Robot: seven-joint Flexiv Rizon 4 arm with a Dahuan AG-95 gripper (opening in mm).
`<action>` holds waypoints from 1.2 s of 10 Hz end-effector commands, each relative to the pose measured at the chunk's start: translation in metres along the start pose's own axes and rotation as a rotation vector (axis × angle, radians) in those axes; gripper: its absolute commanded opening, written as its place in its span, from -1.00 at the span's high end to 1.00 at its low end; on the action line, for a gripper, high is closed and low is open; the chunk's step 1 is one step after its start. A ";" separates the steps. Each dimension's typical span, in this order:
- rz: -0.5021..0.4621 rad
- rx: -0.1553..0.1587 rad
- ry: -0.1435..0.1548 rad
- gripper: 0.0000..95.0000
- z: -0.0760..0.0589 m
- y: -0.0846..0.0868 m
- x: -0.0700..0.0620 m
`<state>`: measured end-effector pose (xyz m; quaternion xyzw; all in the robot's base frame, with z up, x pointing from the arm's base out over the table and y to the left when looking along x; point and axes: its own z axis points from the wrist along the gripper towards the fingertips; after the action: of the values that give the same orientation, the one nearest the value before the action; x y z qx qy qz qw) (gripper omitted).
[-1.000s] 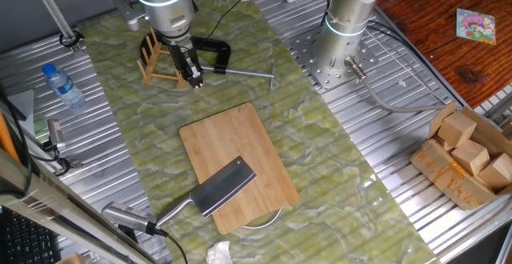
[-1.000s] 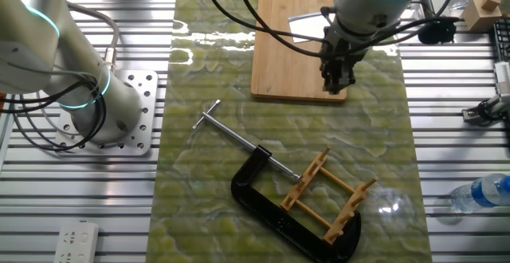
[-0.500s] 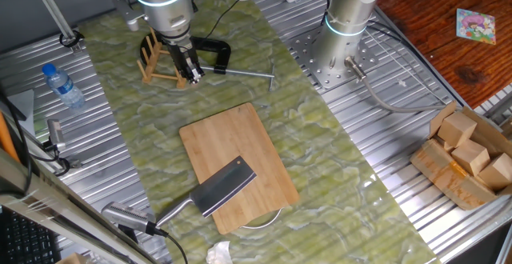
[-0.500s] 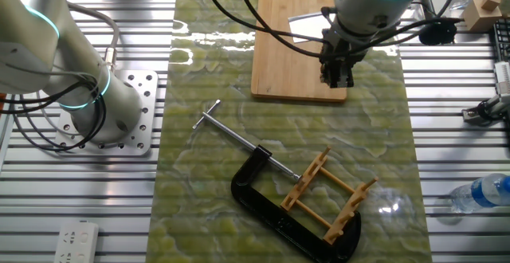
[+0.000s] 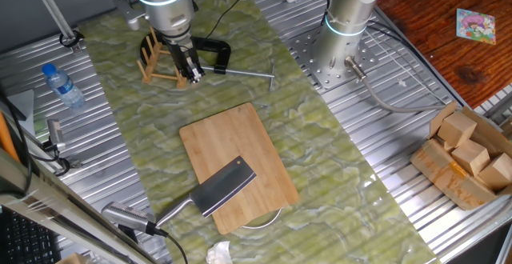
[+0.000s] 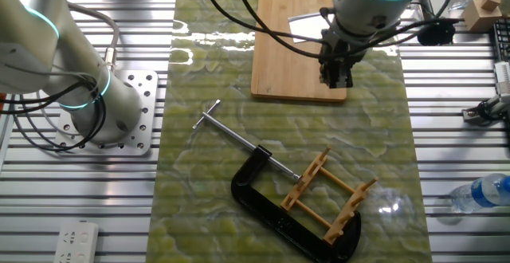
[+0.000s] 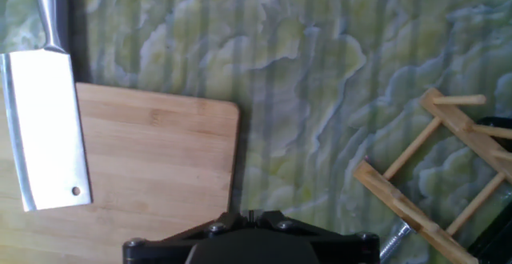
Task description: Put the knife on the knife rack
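Note:
The knife (image 5: 224, 187) is a cleaver with a broad grey blade and a silver handle. It lies flat on the bamboo cutting board (image 5: 244, 144), its handle past the board's near-left edge. In the hand view the knife (image 7: 46, 128) is at the far left. The knife rack (image 5: 158, 62), light wood with upright dowels, stands at the back of the green mat. It also shows in the other fixed view (image 6: 328, 195) and the hand view (image 7: 432, 176). My gripper (image 5: 192, 74) hangs over the mat between rack and board, fingers together and holding nothing. It also shows in the other fixed view (image 6: 336, 76).
A black C-clamp (image 6: 267, 203) with a steel rod (image 5: 248, 73) lies against the rack. A second arm's base (image 5: 340, 32) stands at the back right. A water bottle (image 5: 62, 86) lies left of the mat and a box of wooden blocks (image 5: 468, 156) stands at right.
My gripper has stayed in the same place. The knife, the rack and the clamp have not moved.

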<state>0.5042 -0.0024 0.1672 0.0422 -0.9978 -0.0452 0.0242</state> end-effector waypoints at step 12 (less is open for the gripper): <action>0.091 -0.280 0.005 1.00 0.054 0.073 -0.078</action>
<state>0.5739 0.0832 0.1153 -0.0071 -0.9826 -0.1822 0.0352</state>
